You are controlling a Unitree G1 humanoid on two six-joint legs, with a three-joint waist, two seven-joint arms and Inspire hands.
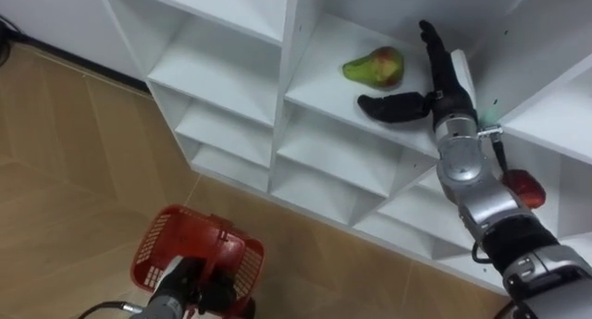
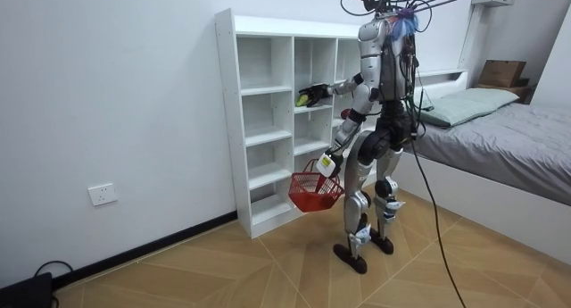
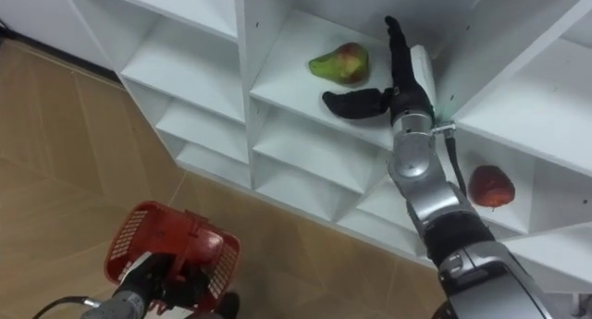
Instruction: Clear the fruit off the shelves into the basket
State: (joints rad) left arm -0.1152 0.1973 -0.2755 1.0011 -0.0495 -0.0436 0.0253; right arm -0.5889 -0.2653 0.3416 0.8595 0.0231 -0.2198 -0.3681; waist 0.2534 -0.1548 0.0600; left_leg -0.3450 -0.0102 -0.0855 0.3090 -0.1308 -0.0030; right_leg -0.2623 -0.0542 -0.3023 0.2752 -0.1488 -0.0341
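Just left of the right hand (image 1: 446, 92), fingers straight and thumb spread, a pear (image 1: 375, 67) lies on the closet shelf (image 1: 319, 86). Lower down, the left hand (image 1: 182, 287) is curled round the handle of a red basket (image 1: 150, 250).

Pear (image 1: 375, 67) sits on a closet (image 1: 290, 42) shelf, right hand (image 1: 446, 95) just right of it; apple (image 3: 491, 186) lower right, basket (image 1: 199, 250) lower left.

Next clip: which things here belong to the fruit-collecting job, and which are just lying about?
Job: green-and-red pear on a shelf of the white open-shelf closet; round red apple in a lower compartment to its right; red plastic basket, held by the left hand; right hand, open beside the pear.
Lying about: grey-covered bed; brown cardboard box; white wall socket.
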